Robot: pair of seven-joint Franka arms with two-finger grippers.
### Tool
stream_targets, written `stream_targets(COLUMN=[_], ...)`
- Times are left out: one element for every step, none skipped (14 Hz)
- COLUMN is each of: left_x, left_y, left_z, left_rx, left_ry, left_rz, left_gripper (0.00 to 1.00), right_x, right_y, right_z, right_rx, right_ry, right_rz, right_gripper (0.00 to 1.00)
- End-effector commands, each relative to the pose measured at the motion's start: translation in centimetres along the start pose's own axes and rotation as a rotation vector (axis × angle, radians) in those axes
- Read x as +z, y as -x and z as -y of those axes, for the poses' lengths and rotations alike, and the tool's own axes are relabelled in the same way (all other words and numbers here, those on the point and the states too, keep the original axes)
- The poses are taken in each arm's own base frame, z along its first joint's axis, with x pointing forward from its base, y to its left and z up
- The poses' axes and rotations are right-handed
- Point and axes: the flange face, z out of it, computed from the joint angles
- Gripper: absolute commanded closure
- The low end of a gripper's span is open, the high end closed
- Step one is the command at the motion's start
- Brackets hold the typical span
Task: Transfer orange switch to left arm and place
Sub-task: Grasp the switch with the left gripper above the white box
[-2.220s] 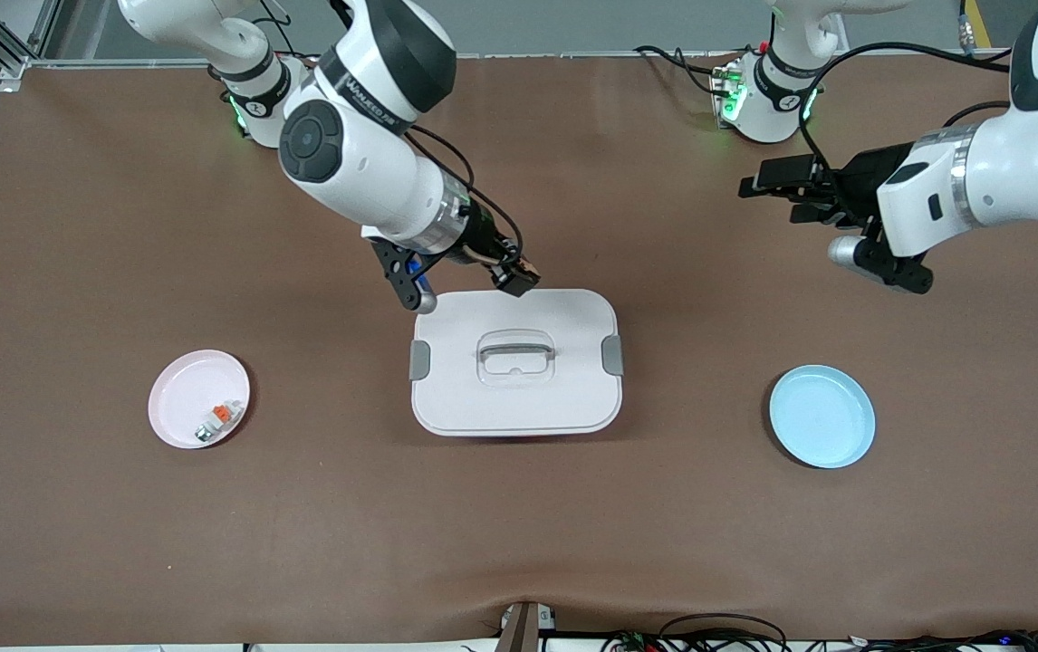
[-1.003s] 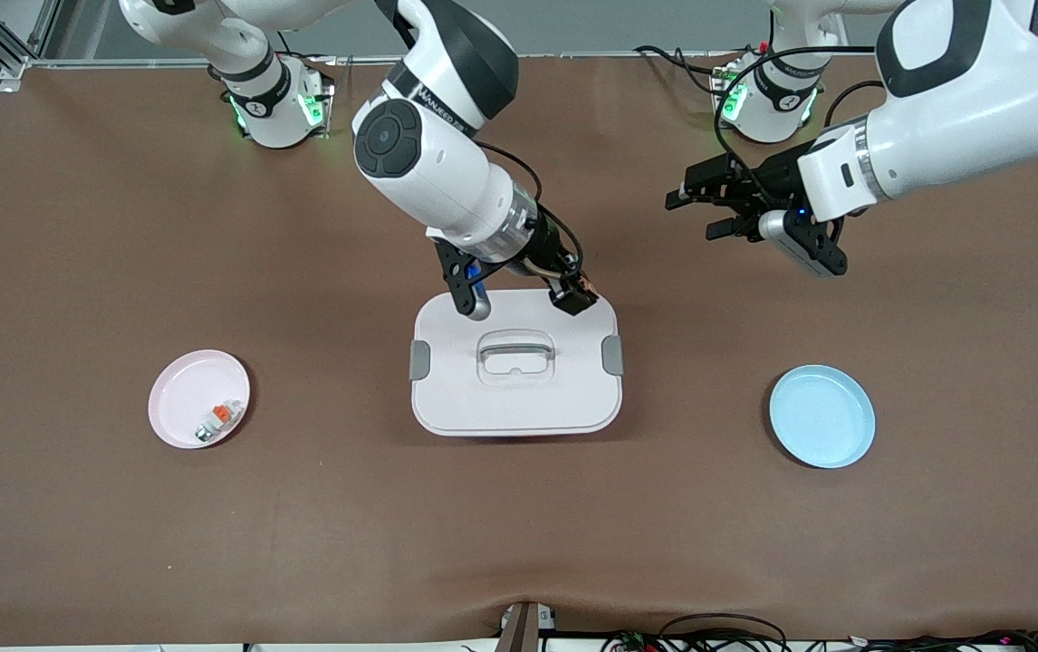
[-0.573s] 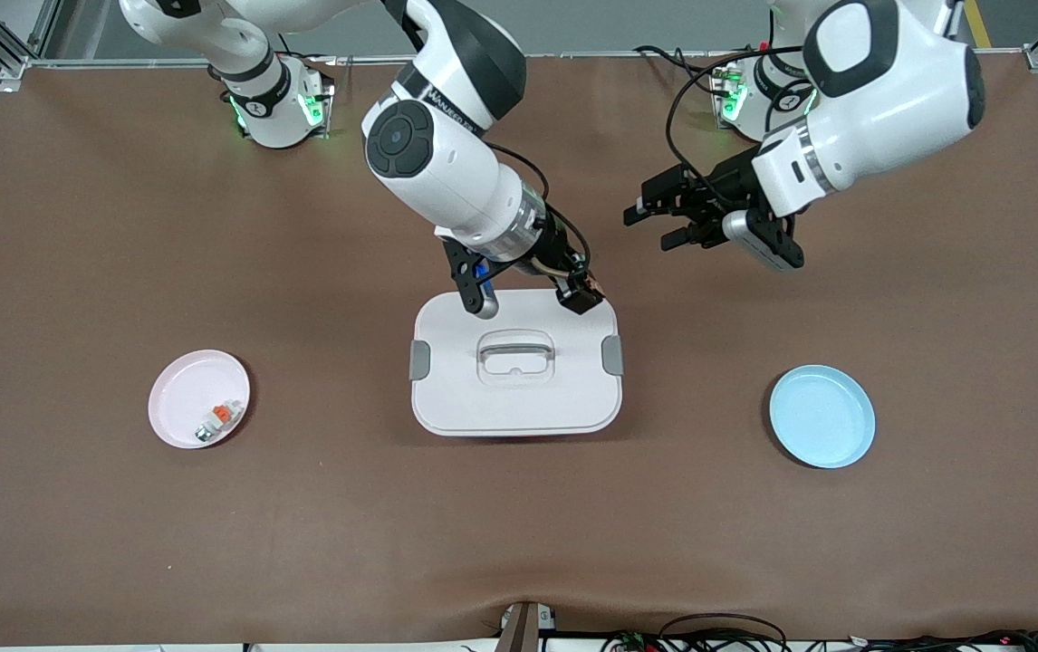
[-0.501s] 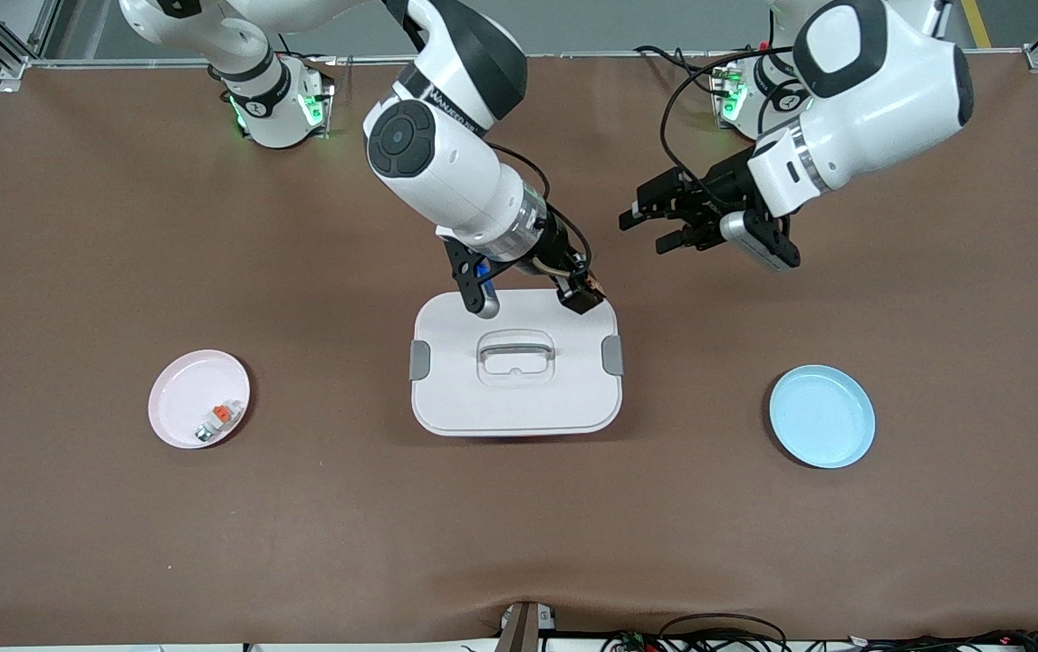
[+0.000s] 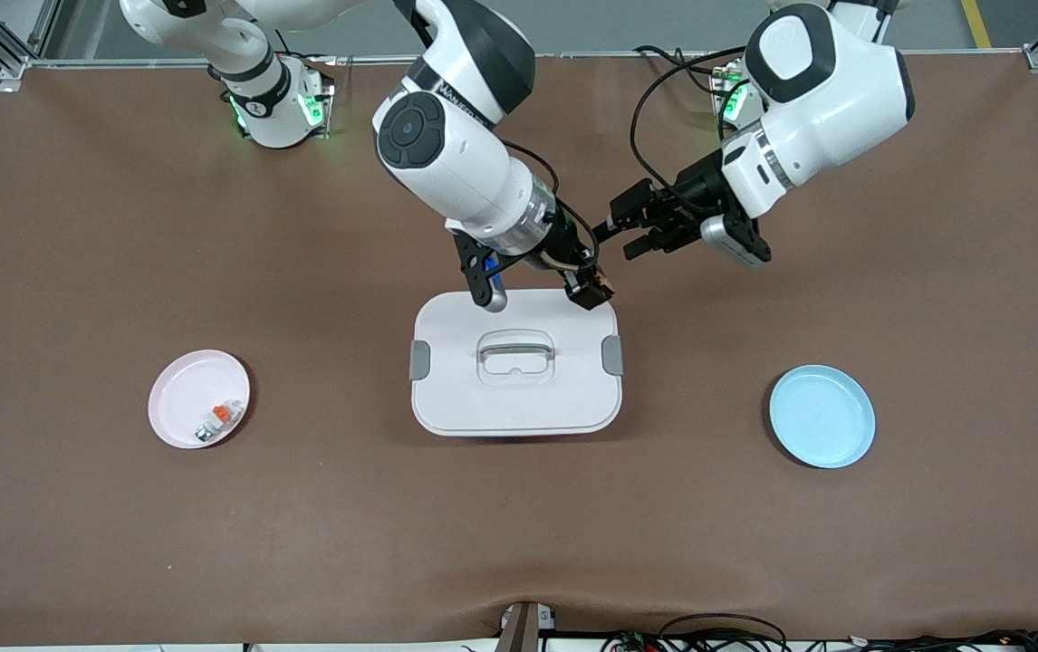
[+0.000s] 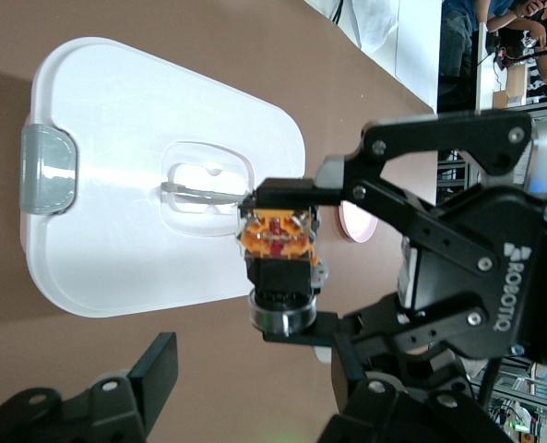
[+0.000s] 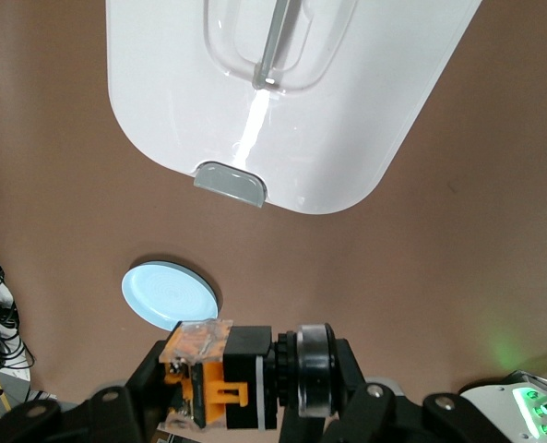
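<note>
The small black blocky switch with an orange glowing centre (image 6: 278, 242) is off the bench, pinched in the right end effector (image 5: 593, 292), whose fingers are pressed onto it over the corner of the large white rounded-rectangle plastic box (image 5: 516, 398) that lies toward the left arm's end and away from the front camera. In the right wrist view the orange switch (image 7: 219, 380) lies crosswise between the fingers, its orange-and-clear end sticking out one way and a round silver collar the other.

The left end effector (image 5: 632, 226) hangs over bare brown bench (image 5: 519, 525) just beside the right one, pointed at the switch, fingers apart and not touching it (whether they are closing I cannot tell).

The switch looks rigid, light and hard-shelled, so it should take a firm pinch without deforming; its smooth plastic faces and small size make slipping or twisting the likelier trouble. The best hold for the left end effector is probably the exposed black body or the collar end, clear of the right fingers, with the clear orange cap avoided.

A pale pink round plate (image 5: 177, 417) with two small leftover pieces sits toward the right arm's end; an empty light blue round plate (image 5: 822, 417) sits toward the left arm's end, likely the destination.
</note>
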Motion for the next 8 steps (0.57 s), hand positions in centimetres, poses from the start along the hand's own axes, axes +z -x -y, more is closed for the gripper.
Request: stream_targets(left_x=[0.2,0.2,-0.1,-0.5,-0.5,-0.2,0.2,0.2], left_y=[-0.4,-0.6,-0.9,-1.3,-1.6,-1.8,-2.1,-2.4], left_z=[0.4,0.3,0.3,0.3,0.4,0.4,0.6,0.4], left_rx=[-0.022,-0.021,-0.022,-0.024,-0.027,-0.025,-0.031,-0.03], left_ry=[0.012,0.014,0.016,0.02,0.022,0.024,0.026,0.032], left_rz=[-0.012,-0.015,-0.02,-0.031,-0.032,-0.028,-0.021,-0.024], left_gripper=[0.29,0.29,0.28,0.28,0.28,0.27,0.27,0.28], right_x=[0.3,0.3,0.5,0.4,0.4,0.5,0.6,0.6], right_y=[1.0,1.3,1.3,1.4,1.5,1.6,1.8,1.8], right_z=[0.2,0.1,0.1,0.1,0.1,0.0,-0.1,0.0], right_rx=[0.011,0.011,0.028,0.034,0.032,0.031,0.031,0.04], right_ry=[-0.019,-0.021,-0.02,-0.024,-0.024,-0.024,-0.024,-0.031], right_rz=[-0.019,-0.017,-0.017,-0.015,-0.015,-0.014,-0.012,-0.01], right_gripper=[1.0,1.0,1.0,1.0,1.0,1.0,1.0,1.0])
